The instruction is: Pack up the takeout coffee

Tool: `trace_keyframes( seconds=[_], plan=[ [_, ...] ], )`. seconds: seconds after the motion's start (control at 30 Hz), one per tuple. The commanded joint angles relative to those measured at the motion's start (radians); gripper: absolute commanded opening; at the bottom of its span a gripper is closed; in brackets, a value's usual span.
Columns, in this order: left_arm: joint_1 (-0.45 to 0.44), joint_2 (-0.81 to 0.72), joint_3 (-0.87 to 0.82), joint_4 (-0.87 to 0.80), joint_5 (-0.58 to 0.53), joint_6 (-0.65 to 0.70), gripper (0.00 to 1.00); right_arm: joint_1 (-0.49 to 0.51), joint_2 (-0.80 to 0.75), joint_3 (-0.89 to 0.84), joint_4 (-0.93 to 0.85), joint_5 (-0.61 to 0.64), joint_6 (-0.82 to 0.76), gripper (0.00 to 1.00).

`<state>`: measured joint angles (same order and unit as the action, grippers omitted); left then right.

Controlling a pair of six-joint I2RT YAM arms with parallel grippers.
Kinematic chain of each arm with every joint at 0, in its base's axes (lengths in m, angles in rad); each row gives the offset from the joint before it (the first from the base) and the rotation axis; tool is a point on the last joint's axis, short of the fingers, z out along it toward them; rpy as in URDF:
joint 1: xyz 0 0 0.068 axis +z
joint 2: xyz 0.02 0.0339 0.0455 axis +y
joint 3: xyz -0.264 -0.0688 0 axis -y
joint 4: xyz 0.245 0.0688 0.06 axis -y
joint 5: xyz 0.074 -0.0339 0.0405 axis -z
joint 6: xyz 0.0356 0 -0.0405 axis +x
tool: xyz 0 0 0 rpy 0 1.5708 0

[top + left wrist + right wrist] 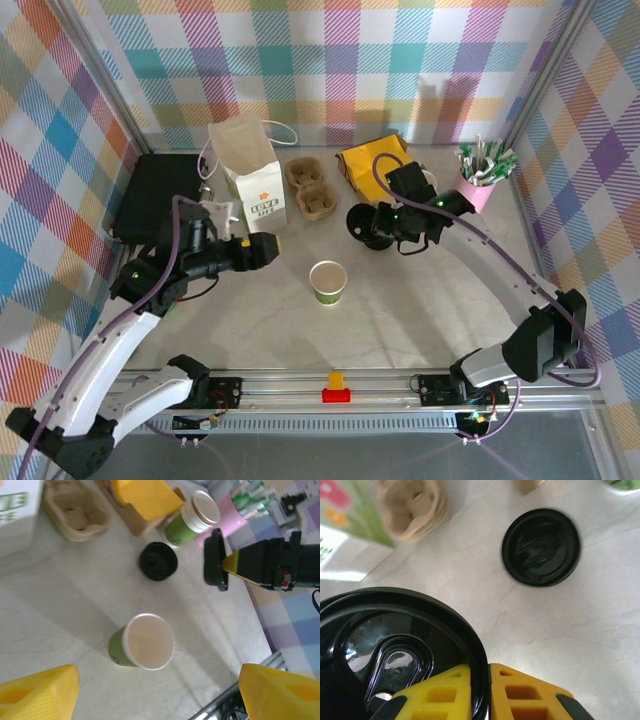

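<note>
Far left, the left tool (266,247) hangs with its yellow fingers (42,692) spread wide and nothing between them, just beside the white paper bag (250,165) printed LOVE LIFE. Right of the bag lies a pulp cup carrier (310,187).

The takeout coffee cup (328,281), green with a cream band, stands upright and open-topped in the middle of the bench (250,320). It sits to the right of the left tool and nearer to me, clear of it. From the left wrist I see it ahead of the spread fingers, untouched.

The right tool (481,692) is clamped on the rim of a black lid (395,645), held beyond and to the right of the cup, apart from it. A second black lid (541,546) lies flat on the bench.

Further right I see a yellow bag (372,162), a second cup (194,519) just beside it, and a pink cup of straws (482,180).
</note>
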<state>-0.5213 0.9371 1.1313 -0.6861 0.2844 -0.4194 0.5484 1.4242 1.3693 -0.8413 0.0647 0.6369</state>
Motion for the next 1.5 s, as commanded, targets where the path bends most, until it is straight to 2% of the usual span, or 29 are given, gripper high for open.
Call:
trace_keyframes(
  seconds=[0.0,0.2,0.47,0.6,0.87,1.0,1.2,1.33,1.47],
  plan=[
    [-0.068,0.080,0.073,0.060,-0.001,0.023,0.83,0.045,-0.032,-0.015,-0.053,-0.050,0.017,0.16],
    [-0.093,0.212,0.108,0.114,0.085,-0.063,0.84,0.131,-0.053,-0.025,-0.060,-0.026,0.050,0.16],
    [-0.102,0.292,0.070,0.217,0.176,-0.198,0.83,0.176,-0.064,-0.026,-0.055,-0.017,0.070,0.16],
    [-0.112,0.323,0.068,0.249,0.199,-0.227,0.80,0.186,-0.067,-0.019,-0.053,-0.019,0.072,0.16],
    [-0.144,0.392,0.066,0.236,0.174,-0.231,0.78,0.201,-0.083,-0.014,-0.046,-0.022,0.079,0.16],
    [-0.152,0.408,0.058,0.264,0.185,-0.240,0.65,0.208,-0.087,-0.015,-0.046,-0.021,0.081,0.16],
    [-0.152,0.414,0.043,0.310,0.222,-0.272,0.34,0.212,-0.094,-0.013,-0.038,-0.014,0.065,0.17],
    [-0.152,0.388,0.024,0.332,0.223,-0.302,0.21,0.214,-0.113,-0.015,-0.019,-0.003,0.004,0.26],
    [-0.151,0.350,0.002,0.330,0.206,-0.355,0.17,0.214,-0.175,-0.028,0.027,0.024,-0.127,0.37]
  ],
)
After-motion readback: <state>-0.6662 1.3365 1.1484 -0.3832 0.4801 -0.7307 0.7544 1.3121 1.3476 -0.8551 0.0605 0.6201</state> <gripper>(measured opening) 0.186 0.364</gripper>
